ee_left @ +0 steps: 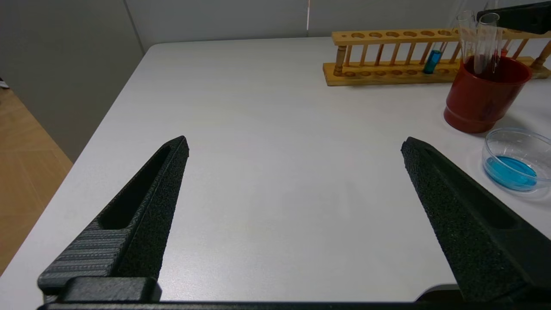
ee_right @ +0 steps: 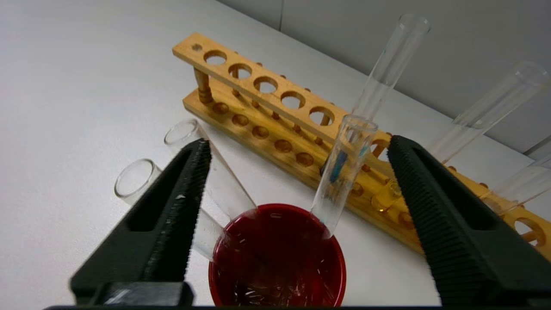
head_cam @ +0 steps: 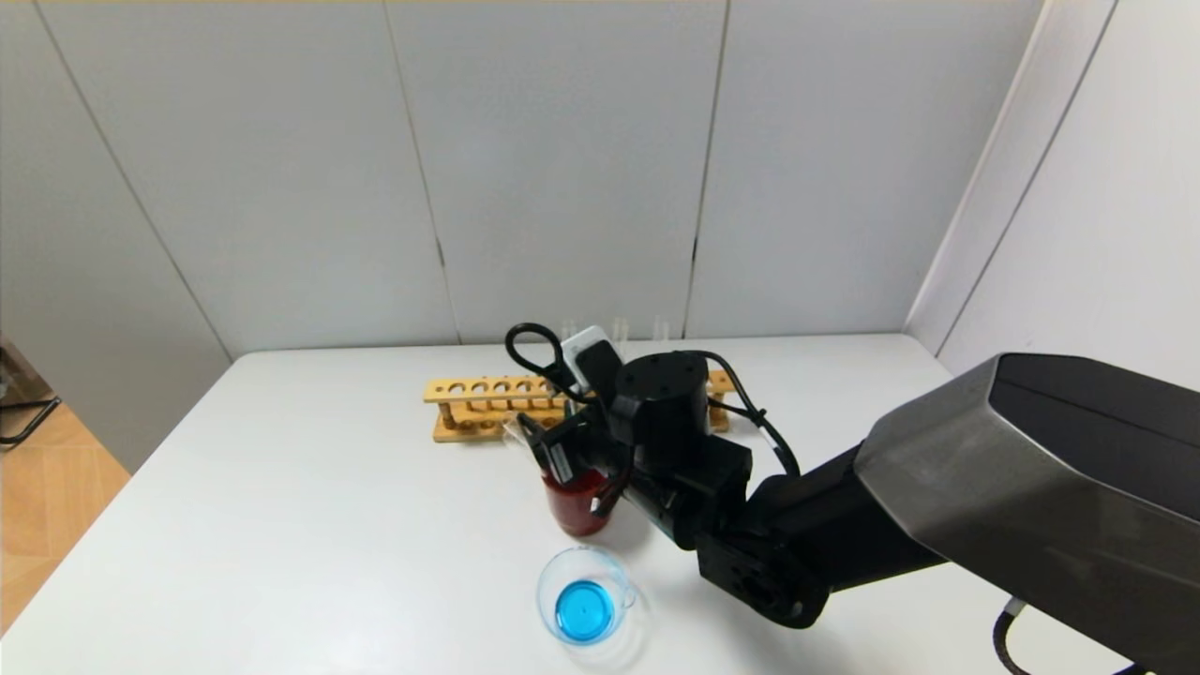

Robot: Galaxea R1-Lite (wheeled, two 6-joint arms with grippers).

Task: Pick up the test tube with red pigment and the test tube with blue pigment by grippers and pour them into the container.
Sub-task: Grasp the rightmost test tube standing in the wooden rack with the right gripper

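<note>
1. We count one wooden rack (head_cam: 487, 405) at the back of the white desk (head_cam: 281, 525), one dark-red cup (head_cam: 574, 506) in front of it, and one clear glass container (head_cam: 583, 595) nearest us, with a pool of blue liquid in it.
2. In the right wrist view we count three glass tubes leaning in the cup: two tilted away to one side (ee_right: 215, 181) and one near-upright tube (ee_right: 344, 172) with blue traces inside, between the jaws.
3. That view also shows three tubes standing in the rack: one with teal-blue liquid (ee_right: 387, 73), one with yellow liquid (ee_right: 482, 116), and a third only partly in view.
4. The right gripper (ee_right: 297, 148) hangs just above the cup; its jaws stand wide apart on either side of the near-upright tube, touching nothing and holding nothing.
5. The left gripper (ee_left: 295, 146) hovers over bare desk, well apart from the cup and container; its jaws are spread wide and empty.
6. We cannot pick out any tube with red liquid.
</note>
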